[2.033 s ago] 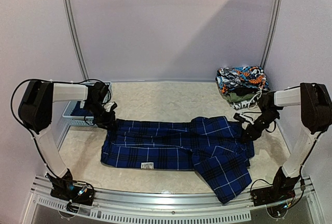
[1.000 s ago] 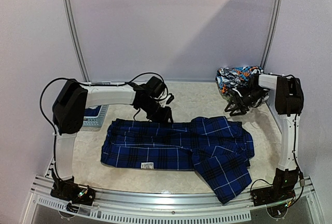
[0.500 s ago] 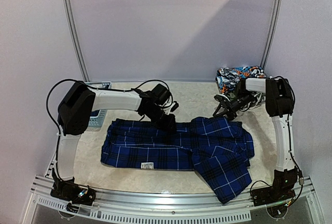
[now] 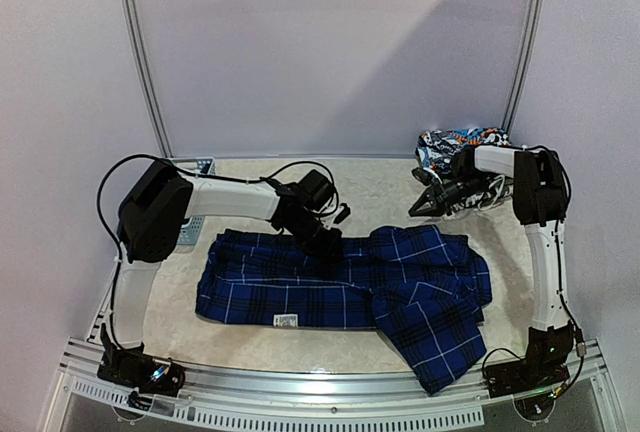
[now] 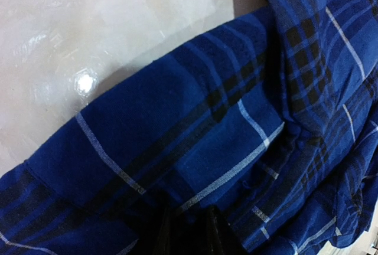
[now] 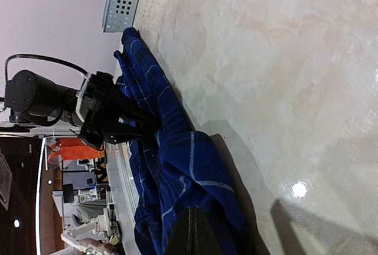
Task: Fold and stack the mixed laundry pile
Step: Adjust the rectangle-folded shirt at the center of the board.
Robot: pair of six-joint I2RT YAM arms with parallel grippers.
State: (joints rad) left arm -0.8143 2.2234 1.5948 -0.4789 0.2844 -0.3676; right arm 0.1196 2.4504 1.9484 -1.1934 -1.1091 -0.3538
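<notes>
2 arms are now in at the far edge of the plaid shirt: right gripper snaps closed, seemingly empty; left gripper cannot be told; folding looks imminent

I seem to be driving a robotics lab booth: plain pale walls on metal uprights enclose a marble-look table with a slotted metal rail, and cluttered equipment stands beyond.

Blue/blk plaid shirt, orange-blue print garment, beige marbled table
</notes>
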